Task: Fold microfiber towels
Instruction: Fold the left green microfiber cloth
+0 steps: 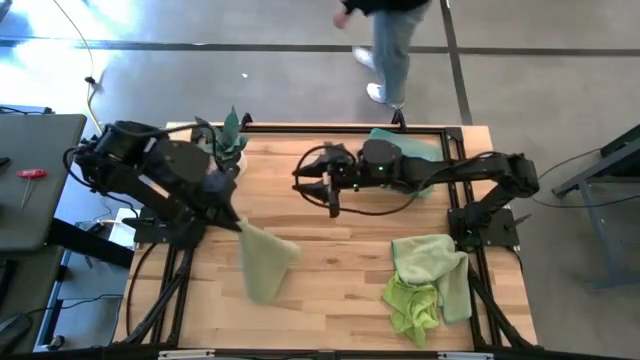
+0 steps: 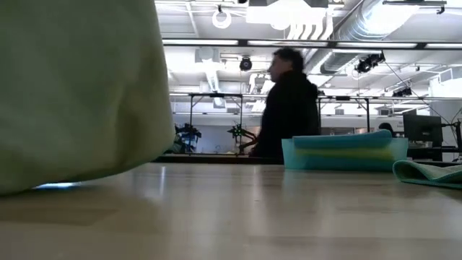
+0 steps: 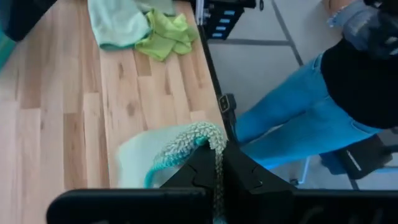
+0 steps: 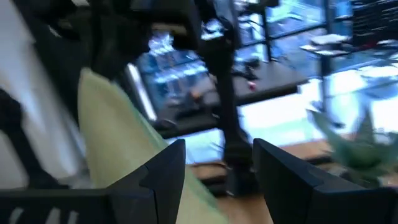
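Hanging over the table's [image 1: 330, 260] left-middle, a pale sage towel [image 1: 263, 262] is held by one corner in the clamped left gripper [image 1: 236, 222]. The right gripper [image 1: 318, 186], jaws part open and empty, is poised near the far edge. More towels [image 1: 430, 280] are heaped at the near right corner.

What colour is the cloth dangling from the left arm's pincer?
Pale sage green: the soft square microfiber cloth hangs from the left pincer, shown best in the high view.

On the wooden tabletop [image 1: 340, 300], the left gripper [image 1: 232, 215] holds a pale sage green towel [image 1: 263, 262] by one corner, jaws closed on it. The right gripper [image 1: 318, 184] hovers mid-table with jaws apart. A heap of mint and lime green towels [image 1: 428, 283] lies beside the right arm's base.
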Robot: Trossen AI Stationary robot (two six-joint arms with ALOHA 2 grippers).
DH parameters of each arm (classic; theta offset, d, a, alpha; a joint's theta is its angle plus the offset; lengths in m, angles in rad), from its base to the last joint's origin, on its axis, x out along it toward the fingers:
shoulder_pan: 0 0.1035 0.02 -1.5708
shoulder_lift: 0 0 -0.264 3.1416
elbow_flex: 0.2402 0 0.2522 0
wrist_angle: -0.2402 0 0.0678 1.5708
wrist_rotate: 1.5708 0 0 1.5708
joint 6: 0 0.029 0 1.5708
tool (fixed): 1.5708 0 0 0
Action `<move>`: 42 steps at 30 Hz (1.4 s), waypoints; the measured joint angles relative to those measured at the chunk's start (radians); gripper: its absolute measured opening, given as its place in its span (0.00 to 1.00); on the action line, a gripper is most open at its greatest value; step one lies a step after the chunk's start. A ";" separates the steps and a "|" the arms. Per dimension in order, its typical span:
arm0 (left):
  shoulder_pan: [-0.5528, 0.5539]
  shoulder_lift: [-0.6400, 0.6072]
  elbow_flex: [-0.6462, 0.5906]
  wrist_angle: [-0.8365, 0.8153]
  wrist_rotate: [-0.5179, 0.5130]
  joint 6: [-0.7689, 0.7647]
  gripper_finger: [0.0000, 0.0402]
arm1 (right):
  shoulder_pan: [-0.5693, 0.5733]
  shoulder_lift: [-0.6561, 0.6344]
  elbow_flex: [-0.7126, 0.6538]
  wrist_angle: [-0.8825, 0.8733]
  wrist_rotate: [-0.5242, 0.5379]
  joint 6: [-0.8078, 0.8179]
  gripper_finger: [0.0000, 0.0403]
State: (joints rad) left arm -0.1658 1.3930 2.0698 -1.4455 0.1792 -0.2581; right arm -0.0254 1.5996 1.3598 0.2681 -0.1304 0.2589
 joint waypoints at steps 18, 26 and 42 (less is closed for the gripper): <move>0.001 0.134 -0.001 0.146 0.109 0.174 0.00 | 0.000 0.246 0.257 0.134 -0.633 -0.053 0.44; 0.002 0.144 0.000 0.117 0.057 0.108 0.00 | -0.008 0.340 0.390 0.042 -0.771 -0.049 0.44; 0.002 0.140 0.175 -0.093 -0.205 0.071 0.00 | 0.027 0.392 0.420 0.003 -0.921 -0.008 0.44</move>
State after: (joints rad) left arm -0.1639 1.5326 2.2451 -1.5386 -0.0255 -0.1867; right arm 0.0013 1.9919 1.7802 0.2714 -1.0512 0.2512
